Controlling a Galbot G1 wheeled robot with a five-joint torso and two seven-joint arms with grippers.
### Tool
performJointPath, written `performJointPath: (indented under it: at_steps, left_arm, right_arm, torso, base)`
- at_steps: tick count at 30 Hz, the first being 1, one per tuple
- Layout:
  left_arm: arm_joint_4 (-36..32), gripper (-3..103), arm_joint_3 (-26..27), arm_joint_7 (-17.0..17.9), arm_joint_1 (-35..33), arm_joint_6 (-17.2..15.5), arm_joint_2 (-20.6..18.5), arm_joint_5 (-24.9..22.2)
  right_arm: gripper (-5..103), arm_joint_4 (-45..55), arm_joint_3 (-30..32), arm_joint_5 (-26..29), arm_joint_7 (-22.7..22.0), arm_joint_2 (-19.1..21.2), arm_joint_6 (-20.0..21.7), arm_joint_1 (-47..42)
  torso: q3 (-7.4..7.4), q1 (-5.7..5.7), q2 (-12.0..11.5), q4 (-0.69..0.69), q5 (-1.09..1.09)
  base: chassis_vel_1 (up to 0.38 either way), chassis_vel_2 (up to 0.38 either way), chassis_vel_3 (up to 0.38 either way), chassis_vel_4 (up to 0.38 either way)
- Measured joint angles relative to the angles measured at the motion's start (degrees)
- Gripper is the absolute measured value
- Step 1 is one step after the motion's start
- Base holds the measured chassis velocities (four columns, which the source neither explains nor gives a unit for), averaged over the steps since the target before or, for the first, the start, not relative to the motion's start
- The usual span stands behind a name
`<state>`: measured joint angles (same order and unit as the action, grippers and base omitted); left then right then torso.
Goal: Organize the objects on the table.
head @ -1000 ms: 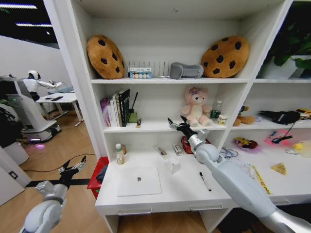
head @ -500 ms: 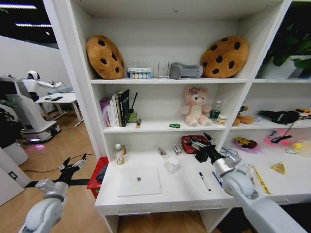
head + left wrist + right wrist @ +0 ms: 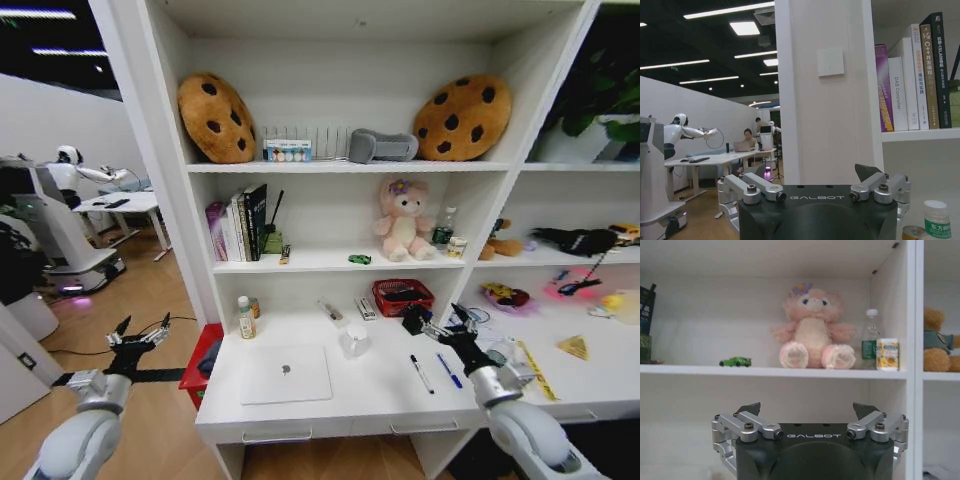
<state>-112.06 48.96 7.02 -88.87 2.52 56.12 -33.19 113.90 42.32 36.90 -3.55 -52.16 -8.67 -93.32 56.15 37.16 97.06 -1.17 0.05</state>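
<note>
right gripper [image 3: 447,325]: jaws wide, empty, over desk's 3 o'clock end
left gripper [image 3: 137,335]: spread open, empty, off desk's 9 o'clock side
toy car [image 3: 359,259]: on shelf

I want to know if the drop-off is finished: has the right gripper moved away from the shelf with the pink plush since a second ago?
Yes. The right gripper has pulled back and down from the shelf, now open over the desk near the red basket; the green toy car sits on the shelf.

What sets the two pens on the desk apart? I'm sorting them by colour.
The black pen has a white barrel with a dark cap; the blue pen is blue along its length. The black pen lies nearer the laptop, the blue pen nearer the right gripper. Both lie flat on the white desk, roughly parallel.
</note>
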Motion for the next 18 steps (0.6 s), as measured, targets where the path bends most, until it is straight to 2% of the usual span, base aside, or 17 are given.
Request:
performJointPath:
  at_steps: [10,15,18]
  left_arm:
    - [0.00,100,0.45,-0.22,-0.65,0.24,1.83,-0.52]
    - [0.26,100,0.45,-0.52,-0.72,0.24,2.68,-0.88]
    - [0.41,100,0.26,-0.58,-0.68,0.24,3.07,-0.90]
  right_arm:
    - [100,-4.44,-0.49,-4.06,1.13,-4.29,-4.03,-4.28]
    - [100,-6.48,-0.73,-6.31,2.61,-5.86,-8.53,-5.34]
    - [100,-6.56,-0.50,-6.40,2.90,-6.00,-9.70,-5.37]
  torso:
    - [0.00,0.01,0.00,0.02,0.00]
    - [0.00,0.01,-0.01,0.00,0.00]
    - [0.01,0.01,-0.01,0.01,0.00]
  base:
    - [0.000,0.000,0.000,0.000]
    - [0.000,0.000,0.000,0.000]
    - [0.000,0.000,0.000,0.000]
